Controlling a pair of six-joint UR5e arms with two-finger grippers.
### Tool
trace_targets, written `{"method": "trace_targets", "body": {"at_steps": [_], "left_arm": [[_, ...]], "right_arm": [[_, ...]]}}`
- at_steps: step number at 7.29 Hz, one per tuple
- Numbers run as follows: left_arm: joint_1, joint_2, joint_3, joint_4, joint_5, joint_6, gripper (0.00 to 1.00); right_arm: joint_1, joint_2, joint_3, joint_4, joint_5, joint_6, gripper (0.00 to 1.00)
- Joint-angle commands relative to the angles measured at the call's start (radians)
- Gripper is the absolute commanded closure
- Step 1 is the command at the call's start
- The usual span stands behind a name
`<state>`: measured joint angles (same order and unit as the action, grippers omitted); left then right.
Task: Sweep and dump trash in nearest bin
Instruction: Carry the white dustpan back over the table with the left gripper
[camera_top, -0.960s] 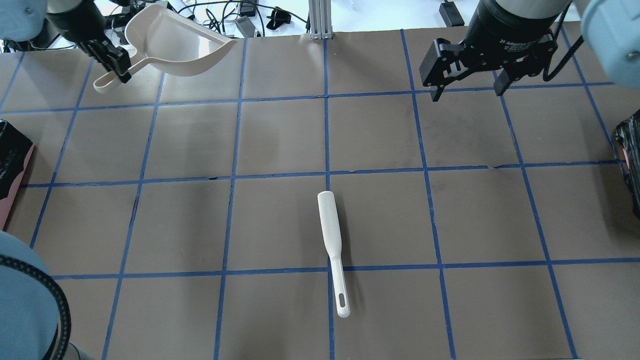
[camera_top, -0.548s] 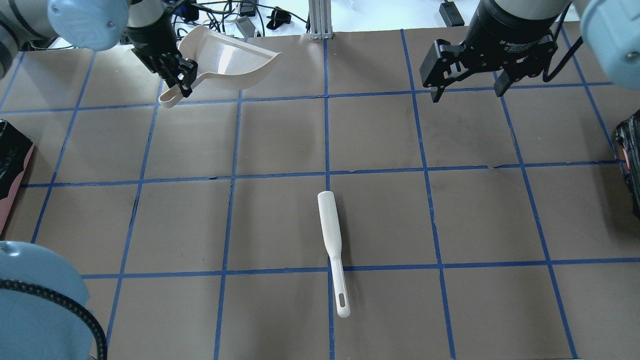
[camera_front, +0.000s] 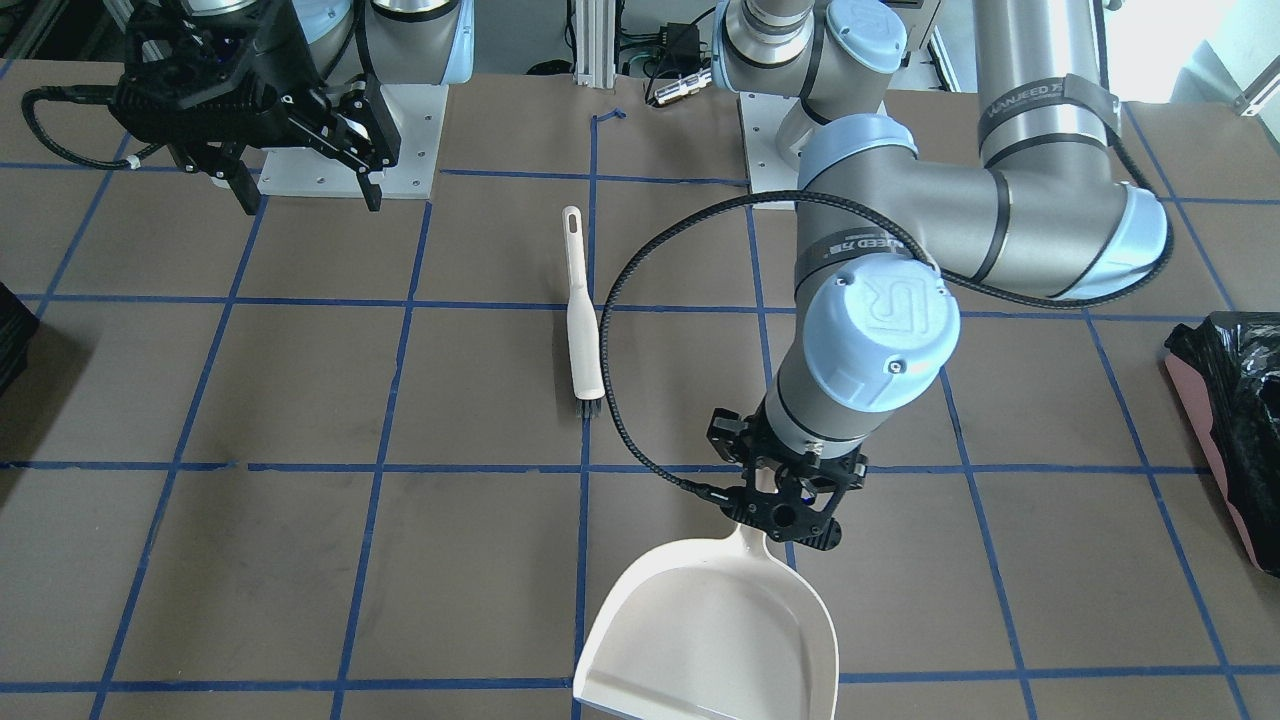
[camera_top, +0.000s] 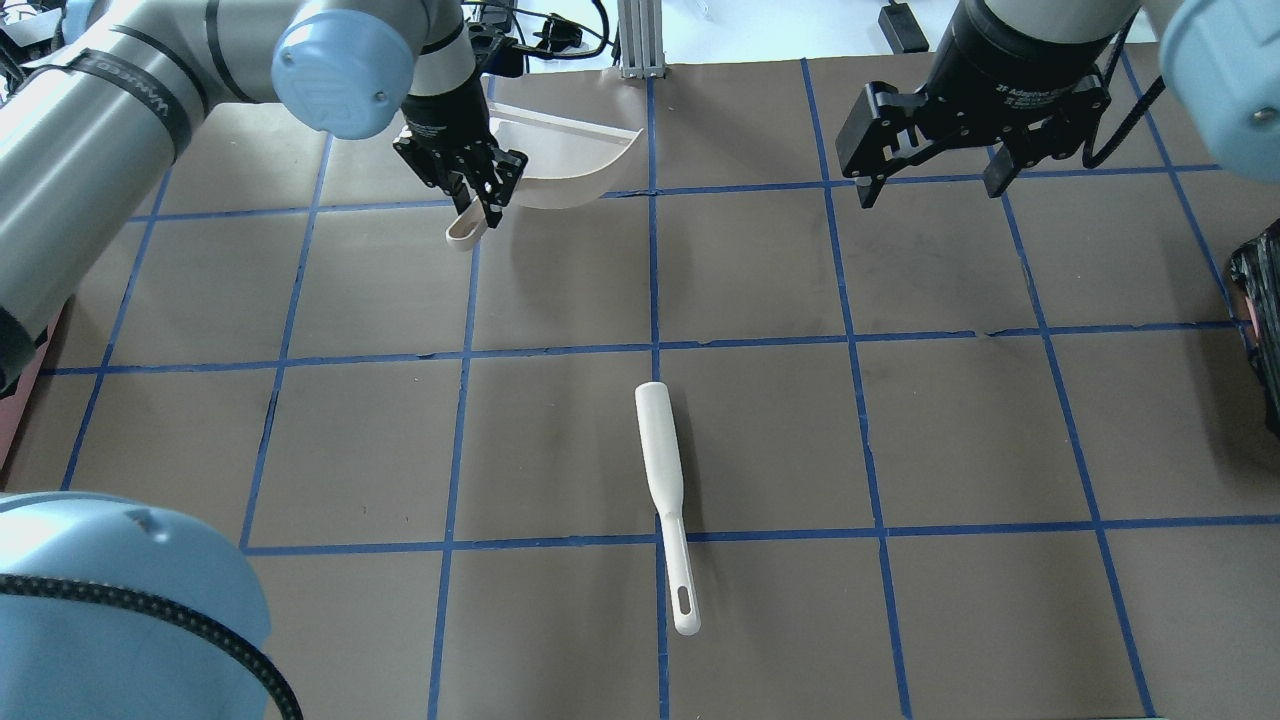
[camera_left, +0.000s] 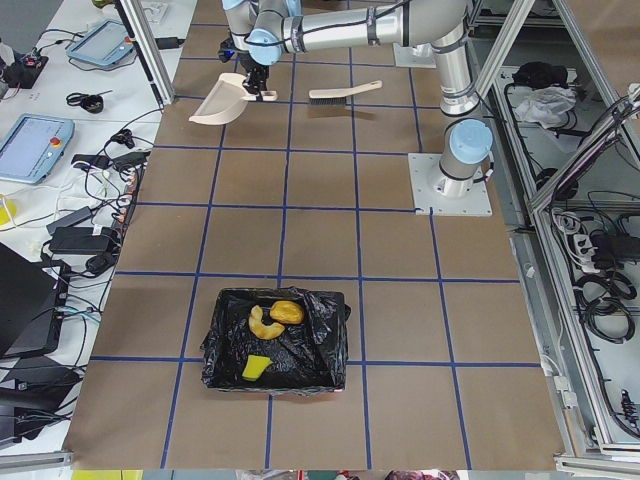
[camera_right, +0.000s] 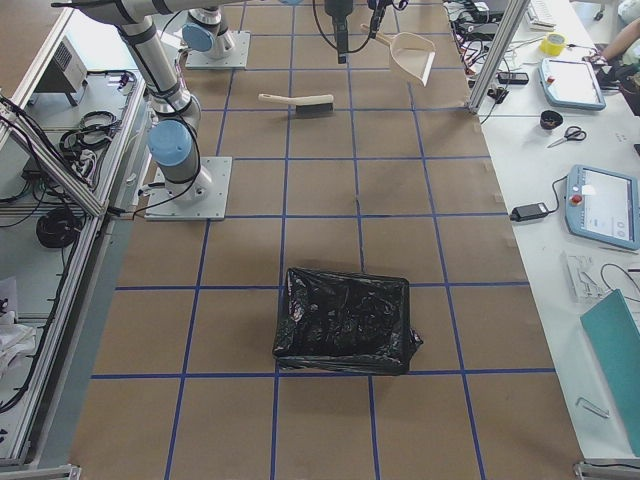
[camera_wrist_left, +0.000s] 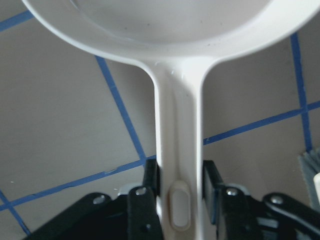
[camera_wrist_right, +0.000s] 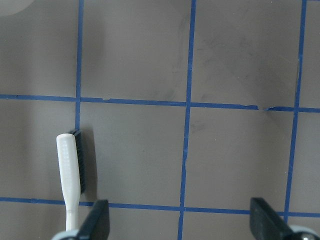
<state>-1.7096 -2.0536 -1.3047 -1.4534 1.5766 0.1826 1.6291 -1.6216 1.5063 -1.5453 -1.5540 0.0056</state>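
The trash lies inside the bin (camera_left: 300, 352), a container lined with a black bag at my left end of the table: a cream curved slice (camera_left: 262, 323), a golden-brown lump (camera_left: 288, 312) and a yellow wedge (camera_left: 255, 368). The bin's pink side shows in the front view (camera_front: 1208, 440). My left gripper (camera_top: 480, 200) (camera_front: 790, 525) is shut on the handle of the white dustpan (camera_top: 560, 160) (camera_wrist_left: 177, 145) and holds it near the table's far edge. My right gripper (camera_top: 935, 185) (camera_wrist_right: 180, 225) hangs open and empty over the far right.
The white brush (camera_top: 665, 490) (camera_front: 580, 310) lies on the table's middle, handle toward the robot; it also shows in the right wrist view (camera_wrist_right: 70, 175). A second black-bagged container (camera_right: 345, 320) (camera_top: 1262, 330) stands at the right end. Cables and devices lie beyond the far edge.
My left arm has carried the dustpan rightward along the far edge, from the far left corner toward the middle. The right gripper and the brush have stayed put.
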Motion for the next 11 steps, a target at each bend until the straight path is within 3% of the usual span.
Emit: {"method": "trace_targets", "body": {"at_steps": [1,6,11], "left_arm": [[-0.076,-0.046,0.043,0.017,-0.039,-0.147,1.00],[-0.151,-0.151,0.045,0.128,-0.067,-0.326,1.00],[-0.192,-0.132,0.028,0.093,-0.070,-0.423,1.00]], "right_arm": [[0.000,0.000,0.000,0.001,-0.001,0.001,0.00],[0.000,0.000,0.002,0.001,-0.003,-0.001,0.00],[0.000,-0.001,0.011,0.001,0.002,0.001,0.00]]}}
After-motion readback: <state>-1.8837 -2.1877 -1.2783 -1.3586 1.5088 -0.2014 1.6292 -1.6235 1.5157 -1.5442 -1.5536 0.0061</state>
